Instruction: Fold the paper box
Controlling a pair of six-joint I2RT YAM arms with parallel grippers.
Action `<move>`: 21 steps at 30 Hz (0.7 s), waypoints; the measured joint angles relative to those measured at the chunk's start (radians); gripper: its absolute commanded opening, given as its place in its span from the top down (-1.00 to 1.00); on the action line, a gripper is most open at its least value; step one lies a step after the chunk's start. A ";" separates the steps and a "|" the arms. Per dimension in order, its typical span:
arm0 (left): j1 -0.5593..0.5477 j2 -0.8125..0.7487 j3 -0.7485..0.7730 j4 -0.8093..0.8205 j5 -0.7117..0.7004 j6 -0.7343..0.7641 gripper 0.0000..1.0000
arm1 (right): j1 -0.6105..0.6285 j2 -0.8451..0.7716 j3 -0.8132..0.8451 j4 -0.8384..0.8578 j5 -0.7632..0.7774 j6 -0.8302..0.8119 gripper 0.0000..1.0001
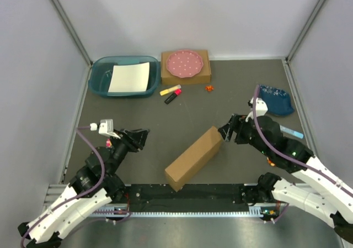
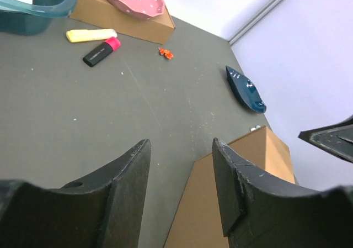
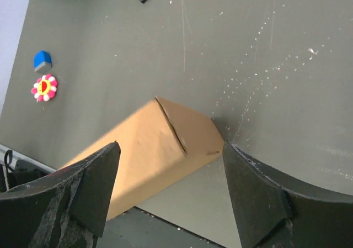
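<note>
Seemingly the paper box [image 1: 194,157] is already closed into a long brown block. It lies slantwise on the table [image 1: 138,110], between the two arms and close to their bases. The right gripper [image 1: 225,131] hangs just beside its far end, jaws spread wide and empty. The left gripper [image 1: 144,135] stands apart on the other side, jaws likewise parted on nothing. By my judgement the folding is at its finish; the next move calls for checking that the end seam holds.

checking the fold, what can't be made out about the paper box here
Paper box underside: every view, its own walls hide it.
Its lower-left end: right wrist view, behind a finger of the right hand.
Orange bit by the plate: top view, too small to identify.
</note>
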 measured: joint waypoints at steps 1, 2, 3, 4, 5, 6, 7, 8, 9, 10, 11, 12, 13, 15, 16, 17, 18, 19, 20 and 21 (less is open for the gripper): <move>0.000 0.000 0.008 -0.001 0.006 -0.004 -0.08 | 0.000 0.013 0.000 0.010 -0.002 0.000 -0.52; 0.000 0.000 0.008 -0.004 0.014 -0.011 -0.07 | 0.000 0.021 0.000 0.022 -0.007 0.000 -0.56; 0.000 0.002 0.008 -0.019 0.018 -0.019 -0.08 | 0.000 0.026 0.000 0.032 -0.014 0.000 -0.59; 0.000 0.003 0.008 -0.034 0.022 -0.024 -0.08 | 0.000 0.028 0.002 0.036 -0.025 0.001 -0.64; 0.000 0.005 0.007 -0.050 0.024 -0.030 -0.08 | 0.000 0.028 0.006 0.036 -0.039 0.001 -0.76; 0.000 0.005 0.005 -0.066 0.025 -0.034 -0.09 | 0.000 0.028 0.021 0.027 -0.058 0.002 -0.81; 0.000 0.005 0.003 -0.077 0.028 -0.036 -0.10 | 0.000 0.029 0.043 0.013 -0.071 0.004 -0.82; 0.000 0.005 0.001 -0.079 0.029 -0.036 -0.12 | 0.000 0.037 0.071 -0.010 -0.077 0.006 -0.83; 0.000 0.005 -0.005 -0.078 0.033 -0.033 -0.13 | 0.000 0.056 0.116 -0.050 -0.078 0.013 -0.84; 0.000 0.008 -0.013 -0.069 0.039 -0.027 -0.13 | 0.000 0.077 0.177 -0.098 -0.077 0.023 -0.83; 0.000 0.016 -0.020 -0.058 0.045 -0.019 -0.13 | 0.000 0.108 0.248 -0.148 -0.072 0.042 -0.95; 0.000 0.031 -0.027 -0.043 0.053 -0.009 -0.13 | 0.000 0.139 0.317 -0.188 -0.068 0.063 -0.98; 0.000 0.053 -0.031 -0.029 0.063 0.003 -0.13 | 0.000 0.163 0.372 -0.216 -0.068 0.087 -0.98; 0.000 0.130 -0.031 0.008 0.089 0.031 -0.13 | 0.000 0.192 0.441 -0.259 -0.072 0.134 -0.98; 0.000 0.161 -0.031 0.023 0.103 0.039 -0.13 | 0.000 0.207 0.461 -0.285 -0.082 0.166 -0.98; 0.000 0.200 -0.032 0.046 0.123 0.053 -0.12 | 0.000 0.212 0.467 -0.299 -0.089 0.178 -0.98; 0.000 0.240 -0.032 0.077 0.150 0.063 -0.11 | 0.000 0.227 0.477 -0.334 -0.098 0.198 -0.98; 0.000 0.269 -0.034 0.104 0.169 0.067 -0.11 | 0.000 0.247 0.497 -0.379 -0.109 0.212 -0.98; 0.000 0.300 -0.040 0.141 0.194 0.069 -0.10 | 0.000 0.268 0.514 -0.407 -0.113 0.220 -0.98; 0.000 0.326 -0.048 0.180 0.220 0.069 -0.09 | 0.000 0.294 0.533 -0.439 -0.117 0.229 -0.98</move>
